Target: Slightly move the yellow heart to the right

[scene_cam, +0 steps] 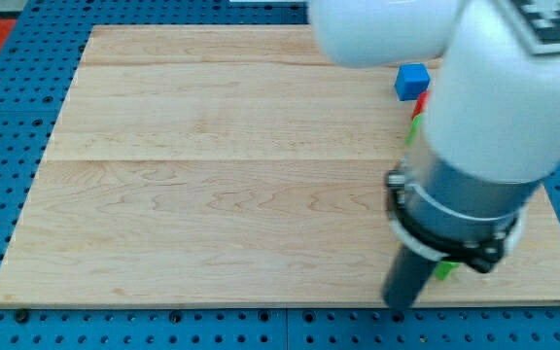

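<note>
The rod's tip [398,307] is seen low on the worktop [212,194], beside a green block [444,269]; no gripper is fitted. Farther off, a blue cube [411,82] lies. The yellow heart is hidden, so it should be located before a gentle rightward nudge

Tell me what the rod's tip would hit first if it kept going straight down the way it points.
My tip points down at the wooden board, so it meets the board itself. A green block sits just to its right; depth is unclear.

arm [484,107] hides yellow heart | red block [421,100], green blocks [444,269] part-hidden, shapes unclear
</note>
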Robot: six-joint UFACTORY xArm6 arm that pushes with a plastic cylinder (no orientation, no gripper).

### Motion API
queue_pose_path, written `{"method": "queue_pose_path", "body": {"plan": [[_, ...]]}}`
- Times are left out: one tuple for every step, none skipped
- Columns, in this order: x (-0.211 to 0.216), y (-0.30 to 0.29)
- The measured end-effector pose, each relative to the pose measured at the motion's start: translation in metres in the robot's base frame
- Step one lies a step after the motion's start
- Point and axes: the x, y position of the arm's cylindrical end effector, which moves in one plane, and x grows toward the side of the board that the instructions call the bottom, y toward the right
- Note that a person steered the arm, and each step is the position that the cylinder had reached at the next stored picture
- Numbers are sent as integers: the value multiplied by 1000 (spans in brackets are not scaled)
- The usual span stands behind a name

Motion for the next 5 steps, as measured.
{"method": "queue_pose_path", "body": {"plan": [[0, -50], [-27, -63], [-96, -63], [-112, -63], [-116, -63]]}}
